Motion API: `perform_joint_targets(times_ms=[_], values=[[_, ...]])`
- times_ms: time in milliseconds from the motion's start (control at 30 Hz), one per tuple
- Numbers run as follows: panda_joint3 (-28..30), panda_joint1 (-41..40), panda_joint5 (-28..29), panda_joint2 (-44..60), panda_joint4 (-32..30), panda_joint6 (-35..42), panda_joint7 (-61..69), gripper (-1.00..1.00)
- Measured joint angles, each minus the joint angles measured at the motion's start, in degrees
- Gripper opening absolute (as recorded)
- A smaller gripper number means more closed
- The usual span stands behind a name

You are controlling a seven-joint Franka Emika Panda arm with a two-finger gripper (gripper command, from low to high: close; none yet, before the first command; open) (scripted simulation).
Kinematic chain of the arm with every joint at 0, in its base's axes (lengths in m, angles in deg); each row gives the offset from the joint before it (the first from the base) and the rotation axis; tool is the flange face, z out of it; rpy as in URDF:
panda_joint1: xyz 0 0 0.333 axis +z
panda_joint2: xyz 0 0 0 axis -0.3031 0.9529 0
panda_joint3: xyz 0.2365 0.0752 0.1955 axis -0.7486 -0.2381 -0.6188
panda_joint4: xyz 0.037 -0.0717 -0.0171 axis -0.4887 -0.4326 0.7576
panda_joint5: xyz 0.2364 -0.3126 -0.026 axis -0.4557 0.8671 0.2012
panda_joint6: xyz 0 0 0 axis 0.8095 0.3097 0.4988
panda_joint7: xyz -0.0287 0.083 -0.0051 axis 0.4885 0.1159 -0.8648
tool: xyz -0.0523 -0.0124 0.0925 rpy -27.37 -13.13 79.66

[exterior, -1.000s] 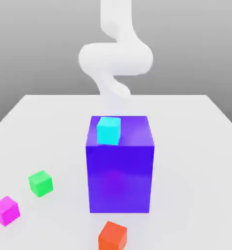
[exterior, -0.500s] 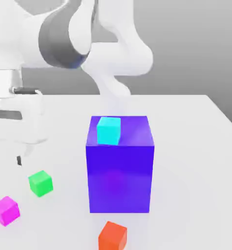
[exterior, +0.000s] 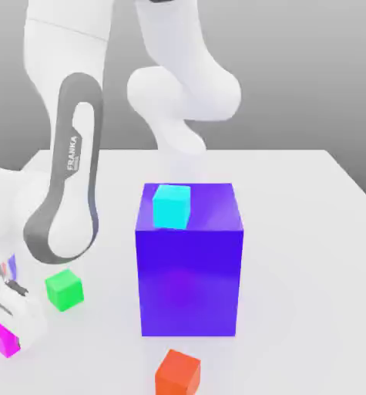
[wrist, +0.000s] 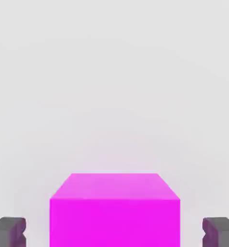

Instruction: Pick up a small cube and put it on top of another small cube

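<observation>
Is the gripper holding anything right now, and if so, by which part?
Nothing is held. The small magenta cube sits between the open fingers of the gripper, with a visible gap on each side.

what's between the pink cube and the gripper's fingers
Nothing but bare tabletop: in the hand view, a strip of it shows between the pink cube and each open finger.

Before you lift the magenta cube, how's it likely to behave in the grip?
The magenta cube will probably keep its shape when squeezed, since its edges look straight and crisp. It seems unlikely to roll, as it has flat faces and sits flat on the table. Its plain, smooth-looking sides might slip a little if gripped off-centre.
</observation>
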Motion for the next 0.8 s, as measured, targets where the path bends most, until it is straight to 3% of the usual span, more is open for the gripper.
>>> perform_joint_targets(times_ms=[133,300,500,700,800], values=[[0.02,0.00,0.11,-0.05,-0.02,0.05,-0.09,-1.00],[5.07,3.60,6.83,-9.26,-2.74,6.36,-4.09,-1.00],[5.55,2.27,13.10,-21.08,-12.89,7.74,10.87,-1.00],[6.28,-0.12,25.90,-33.96,-23.80,8.16,22.92,-1.00],[6.51,0.15,26.08,-32.30,-25.64,4.50,26.70,-1.00]])
